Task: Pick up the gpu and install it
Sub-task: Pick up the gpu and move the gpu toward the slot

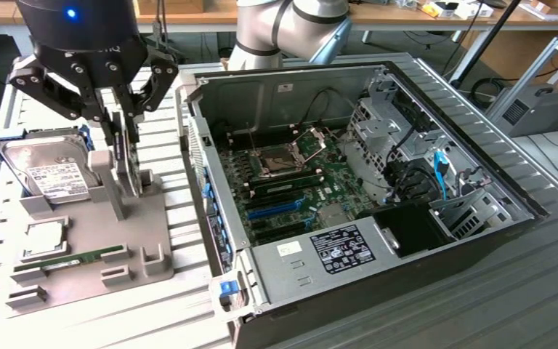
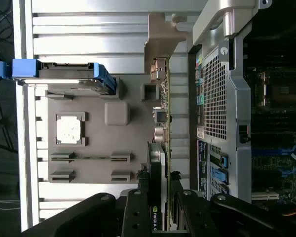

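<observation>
— Location of the gpu (image 1: pixel 134 173)?
— Upright on edge in the gripper, lifted above the fixture tray (image 1: pixel 85 251). The tray lies on the counter (image 1: pixel 177 313), to the exterior view's left of the open computer case (image 1: pixel 289 86). The hard drive (image 1: pixel 51 171) stands just beside the card's stand.
— Gripper (image 1: pixel 124 142) condition?
— Directly above the card. The fingers (image 2: pixel 136 210) are drawn in narrow, clamping its upper edge from both sides.
</observation>
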Robot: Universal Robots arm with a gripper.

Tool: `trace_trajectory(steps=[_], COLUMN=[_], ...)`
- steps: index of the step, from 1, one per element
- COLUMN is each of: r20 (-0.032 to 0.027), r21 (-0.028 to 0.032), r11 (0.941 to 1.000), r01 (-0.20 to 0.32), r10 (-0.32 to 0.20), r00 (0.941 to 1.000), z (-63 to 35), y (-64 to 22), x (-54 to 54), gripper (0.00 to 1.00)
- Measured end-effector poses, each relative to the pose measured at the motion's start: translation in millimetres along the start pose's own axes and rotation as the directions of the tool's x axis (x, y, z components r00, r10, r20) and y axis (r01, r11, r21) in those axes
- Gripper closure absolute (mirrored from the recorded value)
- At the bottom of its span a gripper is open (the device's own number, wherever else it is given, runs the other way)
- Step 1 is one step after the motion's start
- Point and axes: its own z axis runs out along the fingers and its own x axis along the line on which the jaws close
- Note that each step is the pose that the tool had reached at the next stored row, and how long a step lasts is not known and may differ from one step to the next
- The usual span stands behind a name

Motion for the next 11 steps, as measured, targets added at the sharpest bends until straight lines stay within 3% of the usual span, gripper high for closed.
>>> trace_trajectory(steps=[2, 11], r20=[0.0000, -0.0001], r21=[0.0000, 0.0001], r11=[1.0000, 1.0000], r01=[0.000, 0.000], r10=[0.000, 0.000], r00=[1.0000, 1.0000], z=[-11.4, -13.2], y=[0.5, 0.6], x=[-0.3, -0.3], gripper=[0.73, 0.73])
